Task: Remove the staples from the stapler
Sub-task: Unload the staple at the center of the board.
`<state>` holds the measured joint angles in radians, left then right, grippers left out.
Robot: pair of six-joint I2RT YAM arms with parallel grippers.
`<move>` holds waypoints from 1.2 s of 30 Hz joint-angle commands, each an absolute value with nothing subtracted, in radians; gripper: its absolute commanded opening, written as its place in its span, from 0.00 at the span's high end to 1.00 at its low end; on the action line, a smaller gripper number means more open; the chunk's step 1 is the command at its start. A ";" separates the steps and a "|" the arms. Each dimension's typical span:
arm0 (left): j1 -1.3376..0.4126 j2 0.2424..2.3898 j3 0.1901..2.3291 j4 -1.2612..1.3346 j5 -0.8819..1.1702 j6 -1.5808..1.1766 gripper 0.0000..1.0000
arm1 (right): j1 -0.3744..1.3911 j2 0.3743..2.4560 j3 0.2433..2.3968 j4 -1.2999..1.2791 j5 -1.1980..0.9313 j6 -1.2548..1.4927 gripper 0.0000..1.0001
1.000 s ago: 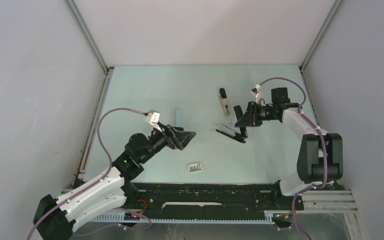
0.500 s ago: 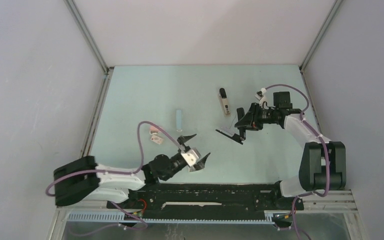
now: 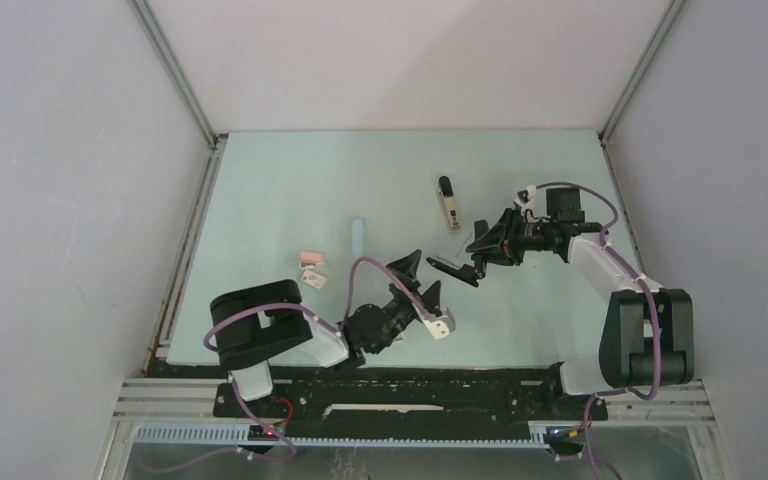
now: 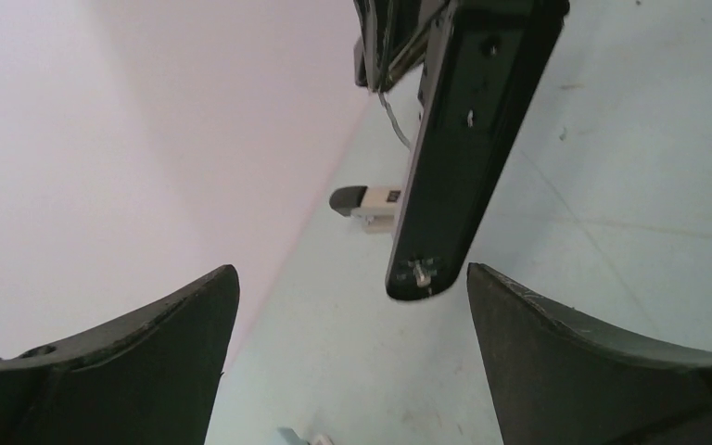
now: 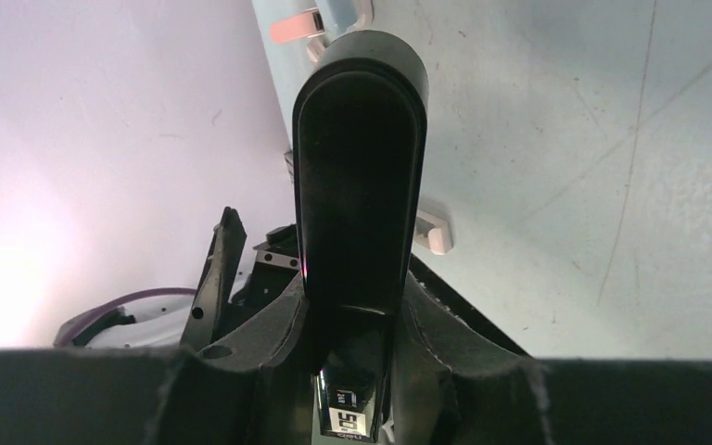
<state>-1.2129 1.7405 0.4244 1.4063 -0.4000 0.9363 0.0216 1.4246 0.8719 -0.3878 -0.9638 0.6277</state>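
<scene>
1. The left pincer (image 3: 420, 280) stood wide open and empty, well above the worktop (image 3: 280, 190), with its mouth facing right towards the stapler.
2. The black stapler (image 3: 453, 268) lay just right of that pincer, its long axis running left to right at a slight slant. In the left wrist view its free end sat in line with the gap between the open fingers (image 4: 148, 371), touching neither.
3. The right pincer (image 3: 480, 252) was closed on the stapler's other end, presenting it towards the left arm.
4. No staples could be made out; I judged them to be inside the stapler. The left arm was nearer the free end, so the next move likely depended on approaching along that axis.
</scene>
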 commanded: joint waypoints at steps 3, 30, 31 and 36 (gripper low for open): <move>-1.198 1.817 0.548 1.516 -0.375 1.006 0.04 | 0.048 1.379 0.881 -0.328 -1.060 0.794 1.00; -1.138 1.904 0.664 1.504 -0.388 1.019 0.94 | 0.100 1.390 0.823 -0.181 -1.125 0.933 1.00; -1.138 1.900 0.663 1.503 -0.390 1.021 0.98 | 0.101 1.393 0.821 -0.180 -1.122 0.933 1.00; -1.138 1.886 0.655 1.478 -0.374 1.021 1.00 | 0.100 1.413 0.814 -0.170 -1.112 0.930 0.73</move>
